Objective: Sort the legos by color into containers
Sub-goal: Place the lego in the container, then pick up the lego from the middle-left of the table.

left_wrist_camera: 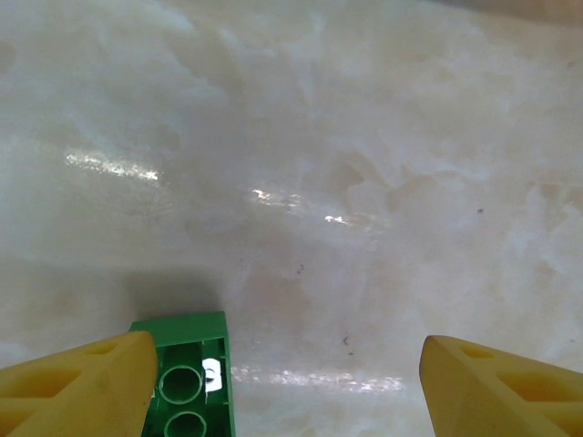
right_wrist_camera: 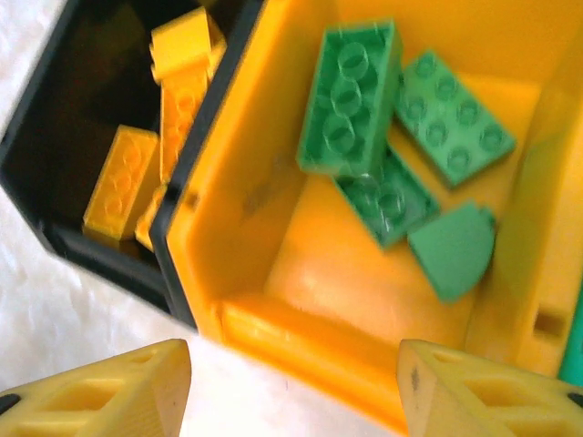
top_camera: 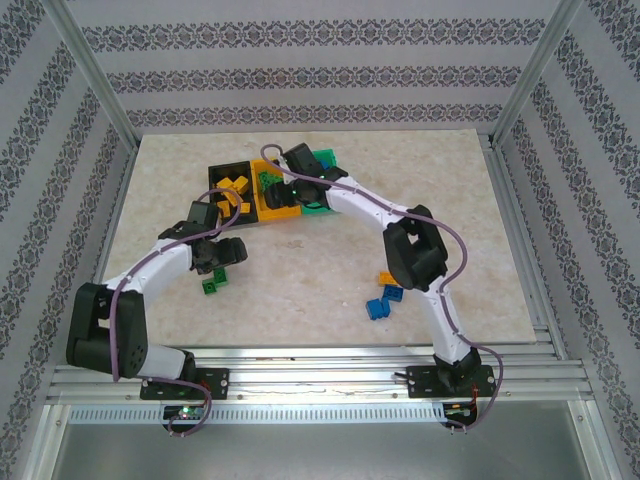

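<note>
The left arm [top_camera: 150, 270] was bent, the left gripper [left_wrist_camera: 290, 387] pointing down with fingers [left_wrist_camera: 82, 387] spread wide. The right arm [top_camera: 375, 208] reached forward, and the right gripper [right_wrist_camera: 291, 387] also stood parted.

Table [top_camera: 300, 300]: stone-look slab, smooth and polished, catching glare. Legos [left_wrist_camera: 187, 373]: hard moulded plastic — glossy, studs crisp. Yellow bin [right_wrist_camera: 228, 214], black bin [right_wrist_camera: 91, 257]: smooth plastic with a slight sheen. Left fingers [left_wrist_camera: 496, 387]: yellow plastic, matt, faintly grainy. Frame rails [top_camera: 330, 372]: bare ribbed metal — dull satin. Walls [top_camera: 300, 80]: patterned, matt.

Green bricks [right_wrist_camera: 351, 96] in the orange bin [right_wrist_camera: 337, 282], yellow bricks [right_wrist_camera: 118, 182] in the black bin [right_wrist_camera: 82, 100]; blue bricks [top_camera: 379, 307] on the cream marbled table [top_camera: 300, 280]
</note>
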Motion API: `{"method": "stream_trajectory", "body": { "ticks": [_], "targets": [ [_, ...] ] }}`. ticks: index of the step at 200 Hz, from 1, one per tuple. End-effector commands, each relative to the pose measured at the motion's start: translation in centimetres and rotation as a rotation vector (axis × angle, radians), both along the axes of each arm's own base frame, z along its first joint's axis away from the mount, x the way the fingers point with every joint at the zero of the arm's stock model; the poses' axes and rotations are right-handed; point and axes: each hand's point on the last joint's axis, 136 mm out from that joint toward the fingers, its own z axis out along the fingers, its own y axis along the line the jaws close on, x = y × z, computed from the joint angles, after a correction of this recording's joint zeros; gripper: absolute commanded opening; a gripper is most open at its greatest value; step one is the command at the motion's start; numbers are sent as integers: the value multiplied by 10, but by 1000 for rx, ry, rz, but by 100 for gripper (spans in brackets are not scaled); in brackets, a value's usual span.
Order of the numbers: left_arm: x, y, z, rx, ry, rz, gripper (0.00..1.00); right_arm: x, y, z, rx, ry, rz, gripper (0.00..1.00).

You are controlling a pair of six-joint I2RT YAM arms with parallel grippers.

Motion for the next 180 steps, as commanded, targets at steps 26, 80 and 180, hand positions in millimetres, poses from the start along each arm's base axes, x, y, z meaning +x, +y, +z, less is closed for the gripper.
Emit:
{"method": "stream_trajectory", "body": {
  "ticks": [26,80,180],
  "targets": [
    [-4,20,-11,99,118,49,73,-41,-11,49,16,-102,61,62],
    [-10,28,-16,130,118,83,72,-65,-29,60,21,-129,61,62],
    [-12,4,-40,54,179,31,40,-77,-51,49,-2,-127,35,62]
  ]
}}
